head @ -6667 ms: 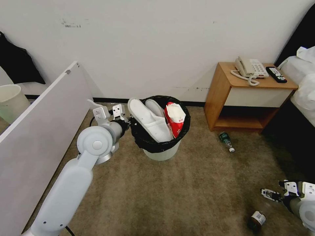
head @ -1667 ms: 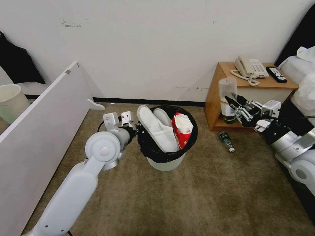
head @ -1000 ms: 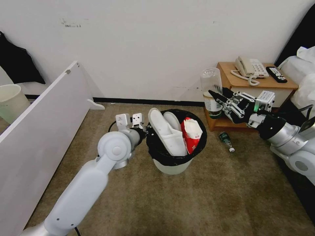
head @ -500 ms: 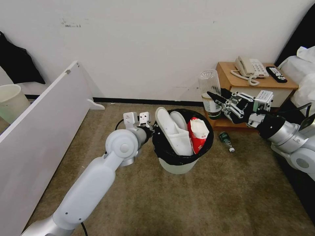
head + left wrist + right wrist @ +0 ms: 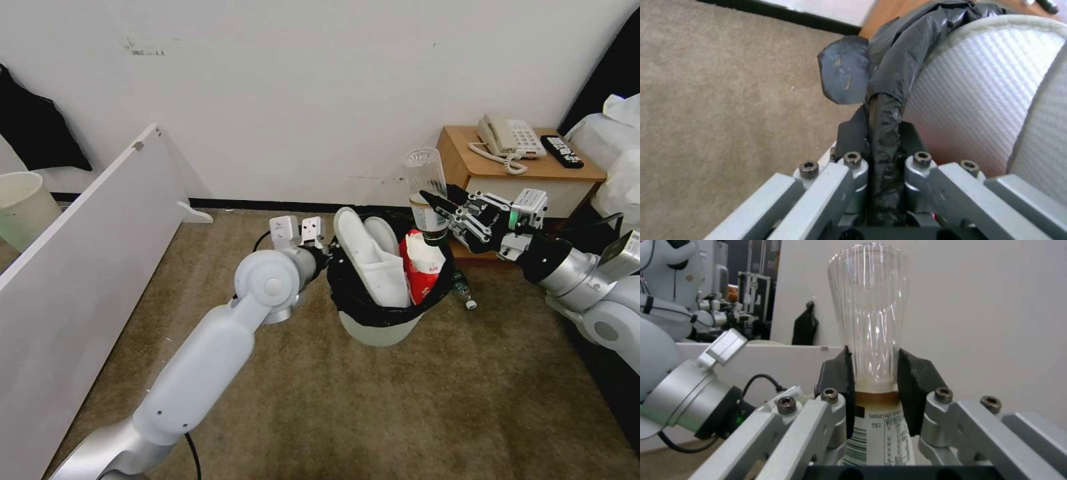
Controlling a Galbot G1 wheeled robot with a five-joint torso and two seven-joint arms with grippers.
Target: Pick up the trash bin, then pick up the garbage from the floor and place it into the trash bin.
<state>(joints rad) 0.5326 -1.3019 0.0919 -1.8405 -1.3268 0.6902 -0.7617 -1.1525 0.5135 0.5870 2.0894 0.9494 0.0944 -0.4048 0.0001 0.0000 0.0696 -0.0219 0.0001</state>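
Observation:
The trash bin (image 5: 380,330), white with a black bag over its rim, hangs just above the carpet. My left gripper (image 5: 325,257) is shut on its near-left rim. In the left wrist view the left gripper (image 5: 882,140) pinches the black bag (image 5: 902,50) beside a white slipper (image 5: 978,100). Inside the bin stand two white slippers (image 5: 370,257) and a red-white wrapper (image 5: 423,270). My right gripper (image 5: 437,213) is shut on a clear bottle (image 5: 425,177), held upside down over the bin's right rim. The right wrist view shows the bottle (image 5: 869,323) clamped in the right gripper (image 5: 873,386). A green-labelled bottle (image 5: 465,292) lies on the floor to the right of the bin.
A wooden nightstand (image 5: 467,160) with a telephone (image 5: 508,139) and a black remote (image 5: 561,152) stands at the back right, with a bed (image 5: 620,167) beside it. A white board (image 5: 87,253) leans along the left. Behind it sits an unlined bucket (image 5: 20,207).
The right gripper took a bottle off the floor, raised it and carried it left over the bin. The left arm moved the bin to the right, toward the bottle.

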